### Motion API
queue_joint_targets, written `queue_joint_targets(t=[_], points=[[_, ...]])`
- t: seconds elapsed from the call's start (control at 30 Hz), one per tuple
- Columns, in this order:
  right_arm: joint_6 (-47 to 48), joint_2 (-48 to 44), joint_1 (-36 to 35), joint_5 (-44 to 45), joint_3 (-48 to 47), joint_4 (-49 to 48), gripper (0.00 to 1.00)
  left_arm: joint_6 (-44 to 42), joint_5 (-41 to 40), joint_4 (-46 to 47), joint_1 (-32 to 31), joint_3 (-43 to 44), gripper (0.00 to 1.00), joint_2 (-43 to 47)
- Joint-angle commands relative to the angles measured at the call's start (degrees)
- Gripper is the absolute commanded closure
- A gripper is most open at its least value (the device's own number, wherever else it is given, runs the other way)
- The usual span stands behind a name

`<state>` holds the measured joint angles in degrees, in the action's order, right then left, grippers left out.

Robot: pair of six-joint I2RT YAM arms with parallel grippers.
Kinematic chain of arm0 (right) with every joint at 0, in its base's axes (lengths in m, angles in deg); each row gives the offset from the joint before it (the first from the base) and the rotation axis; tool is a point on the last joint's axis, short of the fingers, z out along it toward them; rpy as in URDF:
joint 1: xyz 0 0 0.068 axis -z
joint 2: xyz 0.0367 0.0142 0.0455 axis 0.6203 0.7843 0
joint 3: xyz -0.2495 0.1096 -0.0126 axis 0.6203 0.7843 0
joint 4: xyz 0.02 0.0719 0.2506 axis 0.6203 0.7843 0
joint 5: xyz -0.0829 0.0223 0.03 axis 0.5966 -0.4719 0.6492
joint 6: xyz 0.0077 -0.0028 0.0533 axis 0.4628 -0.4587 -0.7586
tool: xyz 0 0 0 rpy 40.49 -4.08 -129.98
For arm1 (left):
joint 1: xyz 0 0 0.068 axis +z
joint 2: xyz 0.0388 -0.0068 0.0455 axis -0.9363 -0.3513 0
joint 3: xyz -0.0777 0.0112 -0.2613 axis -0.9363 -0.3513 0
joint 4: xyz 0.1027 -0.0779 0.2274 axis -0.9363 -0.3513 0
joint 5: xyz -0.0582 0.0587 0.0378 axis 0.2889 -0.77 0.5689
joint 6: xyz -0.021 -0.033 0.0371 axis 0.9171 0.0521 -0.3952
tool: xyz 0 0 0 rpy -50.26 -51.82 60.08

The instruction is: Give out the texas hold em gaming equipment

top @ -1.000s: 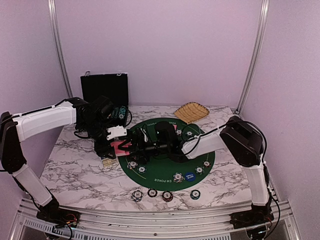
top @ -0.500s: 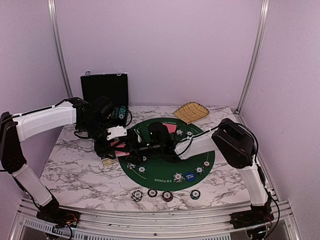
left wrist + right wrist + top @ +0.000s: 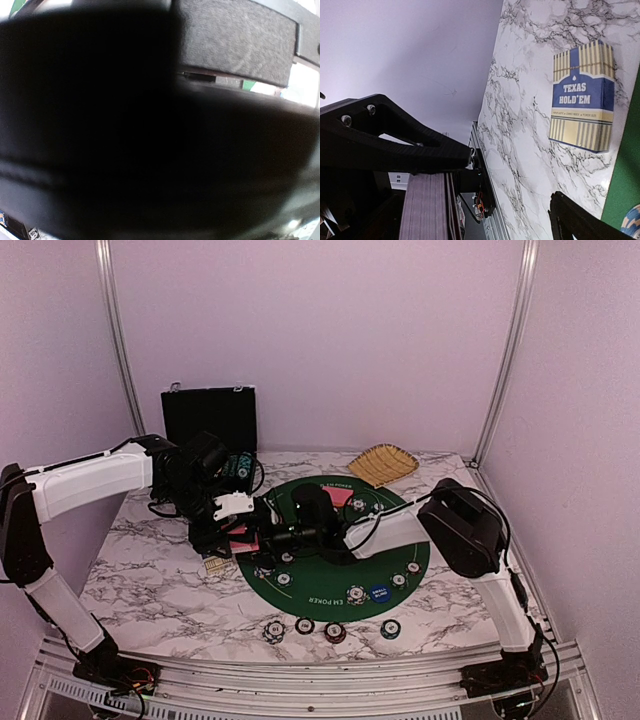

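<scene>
My left gripper (image 3: 228,525) is shut on a stack of pink-red-backed playing cards (image 3: 243,533) at the left rim of the round green mat (image 3: 330,558). The right gripper (image 3: 268,537) reaches across the mat to that stack with its jaws wide open. In the right wrist view the stack's striped edge (image 3: 424,207) fills the lower left, and one right finger (image 3: 580,220) shows at the lower right. A single pink card (image 3: 340,495) lies on the mat's far side. Striped poker chips (image 3: 356,594) and a blue disc button (image 3: 378,592) lie on the mat. The left wrist view is blocked dark.
A Texas Hold'em card box (image 3: 582,102) lies on the marble beside the mat (image 3: 215,563). Several chips (image 3: 305,626) sit in a row off the mat near the front edge. A tan woven basket (image 3: 383,464) and a black case (image 3: 209,418) stand at the back.
The right arm has slid further left across the mat, bringing its open gripper up to the card stack and uncovering the pink card behind it. The left arm has stayed put.
</scene>
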<state>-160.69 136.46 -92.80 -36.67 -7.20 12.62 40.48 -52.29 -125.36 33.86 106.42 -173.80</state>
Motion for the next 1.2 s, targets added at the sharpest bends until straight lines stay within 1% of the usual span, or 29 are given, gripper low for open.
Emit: queue_joint_targets(t=[0.0, 0.1, 0.27, 0.5, 0.83, 1.17], points=[[-0.1, 0.1, 0.3, -0.3, -0.5, 0.0, 0.01, 0.1, 0.6, -1.0, 0.0, 1.6, 0.98, 0.6], [0.2, -0.7, 1.1, 0.0, 0.9, 0.0, 0.02, 0.1, 0.4, -1.0, 0.0, 1.6, 0.98, 0.8], [0.7, -1.9, 1.8, 0.3, 2.7, 0.3, 0.09, 0.1, 0.4, -1.0, 0.0, 1.6, 0.98, 1.0], [1.3, -3.3, 2.6, 0.6, 4.9, 0.4, 0.13, 0.2, 0.3, -1.0, 0.0, 1.6, 0.98, 1.1], [1.7, -6.7, 3.5, 0.6, 7.4, -0.9, 0.22, 0.2, 0.2, -1.0, 0.0, 1.8, 0.98, 0.9], [2.2, -9.8, 4.3, 0.1, 8.2, -1.2, 0.26, 0.1, -0.1, -1.0, 0.0, 1.8, 0.98, 0.7]])
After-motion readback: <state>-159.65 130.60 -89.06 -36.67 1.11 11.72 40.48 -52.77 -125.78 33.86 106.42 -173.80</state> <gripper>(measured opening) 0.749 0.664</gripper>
